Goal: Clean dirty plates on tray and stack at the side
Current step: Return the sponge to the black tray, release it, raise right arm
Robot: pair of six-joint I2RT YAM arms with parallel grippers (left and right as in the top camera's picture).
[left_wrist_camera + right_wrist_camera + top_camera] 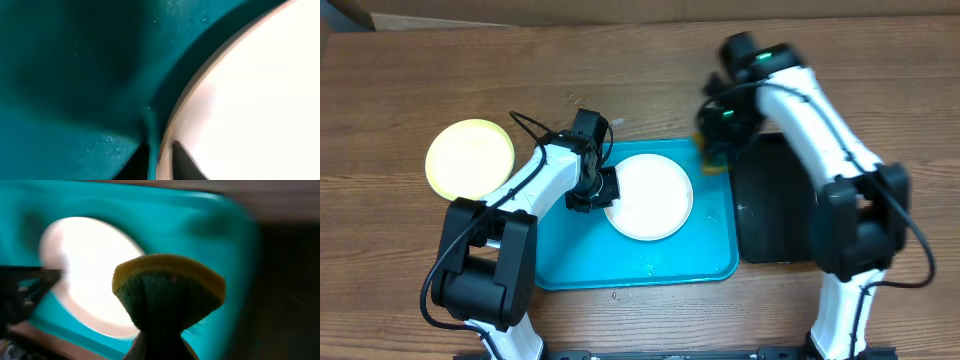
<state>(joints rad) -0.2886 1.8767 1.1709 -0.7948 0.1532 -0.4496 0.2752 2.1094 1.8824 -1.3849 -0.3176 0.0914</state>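
Note:
A white plate lies on the turquoise tray. My left gripper is at the plate's left rim. In the left wrist view its jaws are slightly open around the rim of the white plate, one finger on each side, over the tray floor. My right gripper is shut on a yellow-and-green sponge above the tray's far right corner, beside the plate. A pale yellow-green plate sits on the table to the left. A second white plate is not visible.
A black tray lies right of the turquoise tray, under my right arm. Small water spots show on the tray floor near its front rim. The wooden table extends behind and to the left.

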